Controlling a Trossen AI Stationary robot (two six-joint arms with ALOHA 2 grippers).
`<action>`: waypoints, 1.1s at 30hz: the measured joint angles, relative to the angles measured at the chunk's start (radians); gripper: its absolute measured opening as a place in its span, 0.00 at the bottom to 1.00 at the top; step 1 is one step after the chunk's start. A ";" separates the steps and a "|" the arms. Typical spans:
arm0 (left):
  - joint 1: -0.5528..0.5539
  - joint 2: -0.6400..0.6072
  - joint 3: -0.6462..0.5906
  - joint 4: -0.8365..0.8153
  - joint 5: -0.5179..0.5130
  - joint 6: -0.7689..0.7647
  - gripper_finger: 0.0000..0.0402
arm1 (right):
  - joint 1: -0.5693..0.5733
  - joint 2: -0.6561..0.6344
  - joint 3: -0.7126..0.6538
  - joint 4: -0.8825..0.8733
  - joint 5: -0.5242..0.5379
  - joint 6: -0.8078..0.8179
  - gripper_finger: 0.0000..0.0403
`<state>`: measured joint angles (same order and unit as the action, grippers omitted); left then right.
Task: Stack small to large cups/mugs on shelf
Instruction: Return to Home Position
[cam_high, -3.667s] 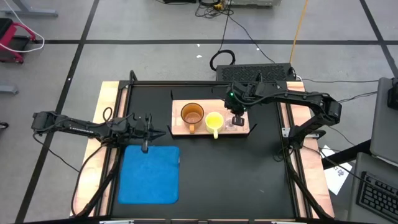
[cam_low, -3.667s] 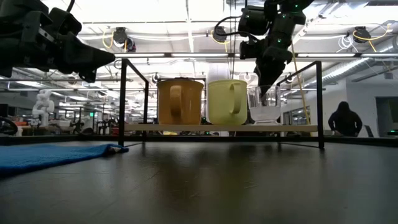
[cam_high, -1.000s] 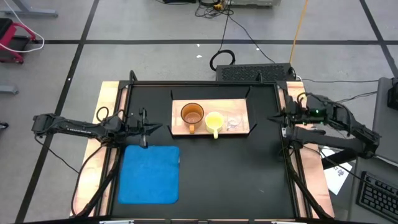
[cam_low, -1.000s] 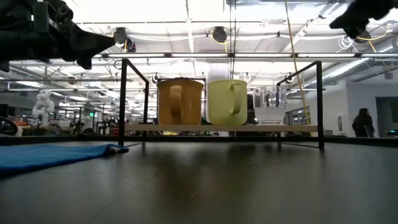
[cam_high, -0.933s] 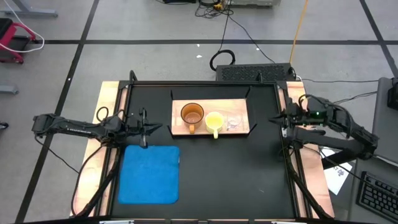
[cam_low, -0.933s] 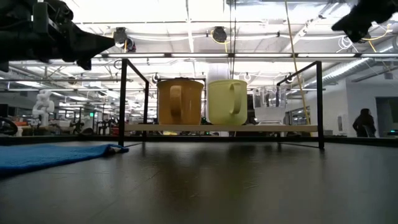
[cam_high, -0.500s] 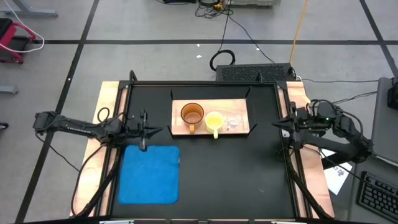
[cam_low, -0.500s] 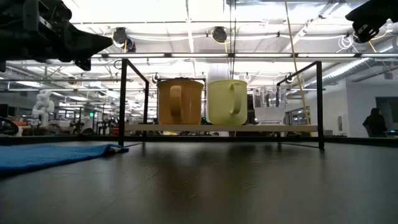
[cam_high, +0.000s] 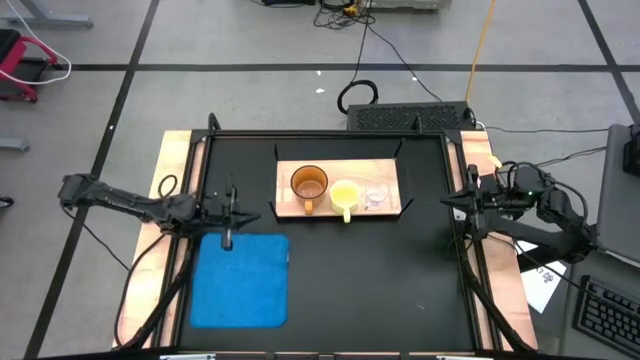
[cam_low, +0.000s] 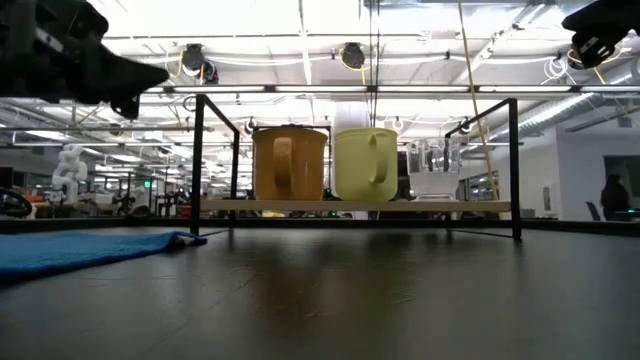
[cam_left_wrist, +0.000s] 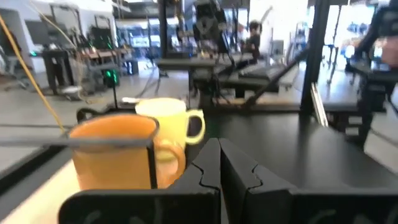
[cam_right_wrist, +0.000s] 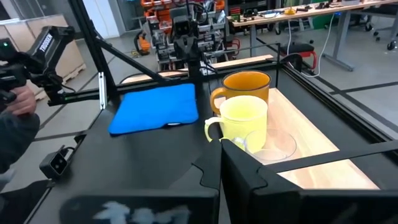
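Observation:
The wooden shelf (cam_high: 290, 208) stands at the table's far middle. On it, standing on their bases in a row, are the orange-brown mug (cam_high: 309, 185), the yellow mug (cam_high: 345, 194) and the clear glass cup (cam_high: 376, 197). The low view shows the same row: orange-brown mug (cam_low: 290, 163), yellow mug (cam_low: 365, 163), glass cup (cam_low: 432, 172). My left gripper (cam_high: 258, 214) is shut and empty, left of the shelf and above the table. My right gripper (cam_high: 447, 203) is shut and empty, right of the shelf near the table's right edge.
A blue mat (cam_high: 240, 280) lies flat at the near left. A dark metal frame (cam_low: 197, 160) rims the shelf and table. A person's hand (cam_right_wrist: 15, 99) shows beyond the table's left side in the right wrist view.
My right gripper has drawn back a little toward the table's right edge, away from the shelf, staying shut. My left gripper has drawn back slightly toward the table's left edge. The three vessels have stayed where they were.

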<state>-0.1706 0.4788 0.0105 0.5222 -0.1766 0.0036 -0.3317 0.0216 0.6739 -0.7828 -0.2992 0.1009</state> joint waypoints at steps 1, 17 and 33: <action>-0.005 -0.004 0.000 -0.028 0.000 0.003 0.00 | 0.000 0.000 0.000 0.001 -0.001 0.000 0.00; -0.045 -0.017 0.000 0.033 0.023 0.120 0.00 | 0.000 0.000 0.000 0.001 -0.003 0.000 0.00; -0.075 -0.016 0.000 0.030 0.019 0.090 0.01 | 0.000 0.000 -0.001 0.007 -0.073 -0.019 0.00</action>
<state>-0.2451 0.4625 0.0105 0.5522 -0.1571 0.0938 -0.3317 0.0219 0.6731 -0.7753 -0.3722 0.0822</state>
